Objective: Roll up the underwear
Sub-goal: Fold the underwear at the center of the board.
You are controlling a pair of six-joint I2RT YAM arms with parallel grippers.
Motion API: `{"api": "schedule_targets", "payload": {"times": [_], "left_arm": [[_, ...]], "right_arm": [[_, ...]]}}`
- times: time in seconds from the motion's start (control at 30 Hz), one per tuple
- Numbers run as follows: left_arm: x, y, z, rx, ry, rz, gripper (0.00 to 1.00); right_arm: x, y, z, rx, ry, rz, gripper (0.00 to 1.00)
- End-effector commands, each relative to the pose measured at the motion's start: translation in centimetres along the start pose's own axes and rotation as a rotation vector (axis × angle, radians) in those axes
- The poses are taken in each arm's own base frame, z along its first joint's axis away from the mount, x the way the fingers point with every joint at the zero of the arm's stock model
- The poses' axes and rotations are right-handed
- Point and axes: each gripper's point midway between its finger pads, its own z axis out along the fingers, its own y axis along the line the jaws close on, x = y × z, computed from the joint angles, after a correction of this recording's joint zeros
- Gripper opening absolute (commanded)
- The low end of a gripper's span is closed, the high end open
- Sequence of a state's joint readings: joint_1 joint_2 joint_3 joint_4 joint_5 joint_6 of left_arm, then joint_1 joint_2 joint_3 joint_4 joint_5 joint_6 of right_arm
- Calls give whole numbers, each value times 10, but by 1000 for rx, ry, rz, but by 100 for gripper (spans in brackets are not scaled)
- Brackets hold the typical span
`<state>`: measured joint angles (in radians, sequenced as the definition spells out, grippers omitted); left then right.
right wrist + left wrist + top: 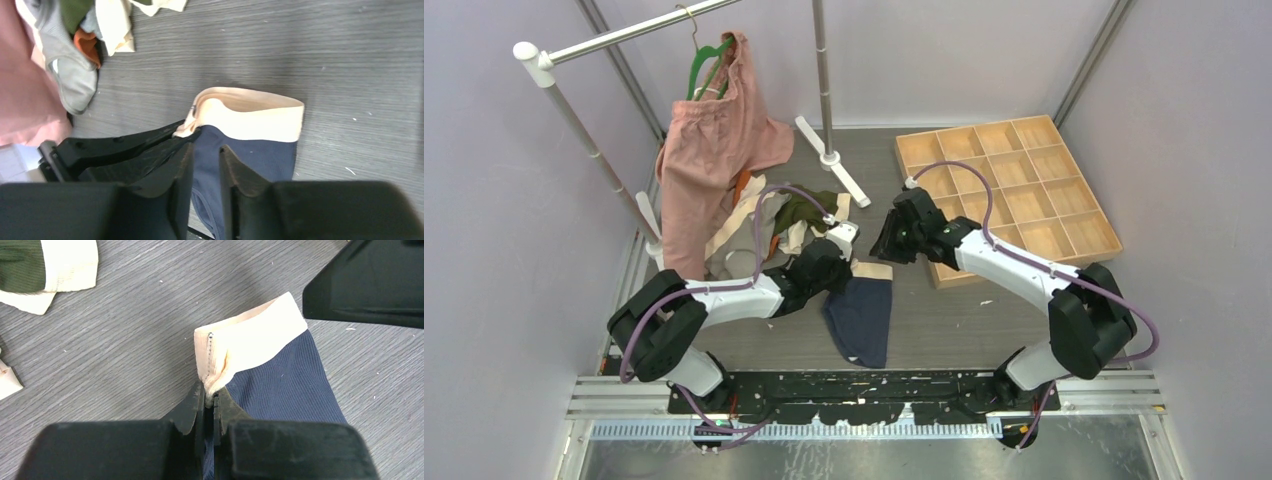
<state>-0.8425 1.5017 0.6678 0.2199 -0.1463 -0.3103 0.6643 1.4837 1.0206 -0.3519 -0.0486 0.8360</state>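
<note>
A navy underwear [864,318] with a cream waistband lies flat on the grey table, waistband at the far end. My left gripper [848,264] is shut on the left corner of the waistband and pinches it up, as the left wrist view shows at the gripper [212,396] and the navy cloth [292,382]. My right gripper [888,246] hovers just beyond the waistband, jaws a little apart and empty. In the right wrist view my right gripper [206,150] is above the navy underwear [262,156], beside the left fingers [125,147].
A pile of more underwear [776,222] in olive, grey and orange lies behind the left arm. A large pink garment [709,160] hangs on a green hanger [707,62] from a rack. A wooden compartment tray [940,278] sits at the right.
</note>
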Motion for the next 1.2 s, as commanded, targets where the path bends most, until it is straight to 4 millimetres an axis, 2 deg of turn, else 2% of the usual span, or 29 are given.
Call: {"api": "schedule_targets", "payload": {"times": [0.0,0.13,0.3,0.43,0.77,1.0,1.17], "left_arm": [[-21,-5,3,19,-63,-29,1],[-23,-8,3,31,-63,-39,1],[-25,-11,3,40,-67,-49,1],[-26,-12,4,45,-68,-57,1],[-38,-19,0,75,-90,-70,1],[-50,-33,-7,141,-105,-85,1],[-49,-40,-3,175,-100,-118,1]], "right_arm": [[3,-14,4,27,-11,-20,24],[12,-9,15,-9,39,-30,10],[18,-4,31,-34,85,-36,1],[18,-4,40,-28,100,-40,1],[26,-17,62,17,136,-53,1],[32,-26,74,40,155,-52,1],[36,-26,79,25,161,-39,1]]}}
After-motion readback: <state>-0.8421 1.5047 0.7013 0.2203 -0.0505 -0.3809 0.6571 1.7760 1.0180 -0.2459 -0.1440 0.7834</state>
